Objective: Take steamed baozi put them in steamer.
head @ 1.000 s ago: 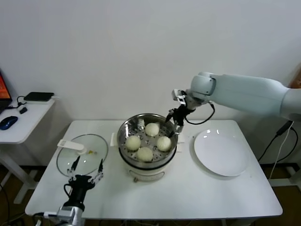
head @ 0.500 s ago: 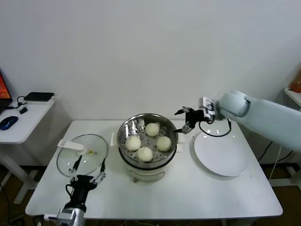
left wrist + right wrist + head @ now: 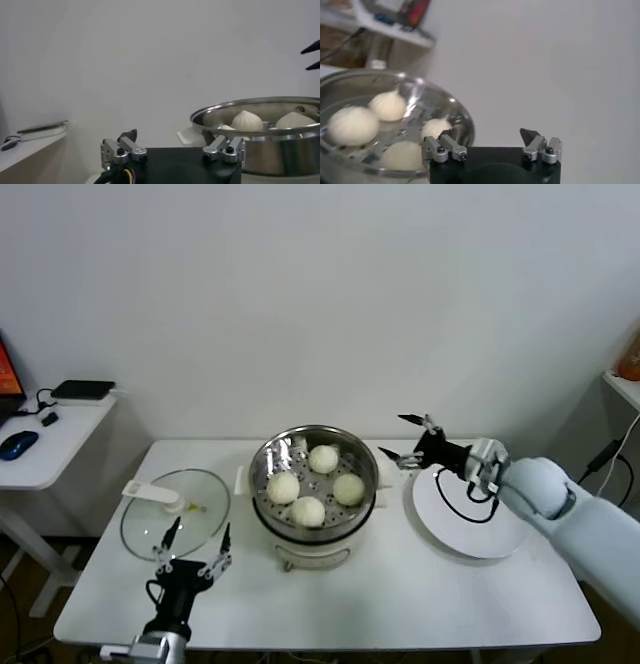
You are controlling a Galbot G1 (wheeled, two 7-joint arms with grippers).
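Four steamed baozi (image 3: 308,510) sit in the steamer (image 3: 262,502); right end effector (image 3: 402,440) has withdrawn, spread wide, empty.

Your right gripper (image 3: 406,438) hung just beside the steamer (image 3: 314,484), off its right rim and above the top edge, its two dark fingers spread wide with nothing between them. The right forearm ran back from it, away from the steamer toward your right shoulder, with the wrist held roughly level. Your left gripper (image 3: 192,546) hung in the air, in front of the steamer and off to its left, pointing up, fingers parted and empty, the arm parked.
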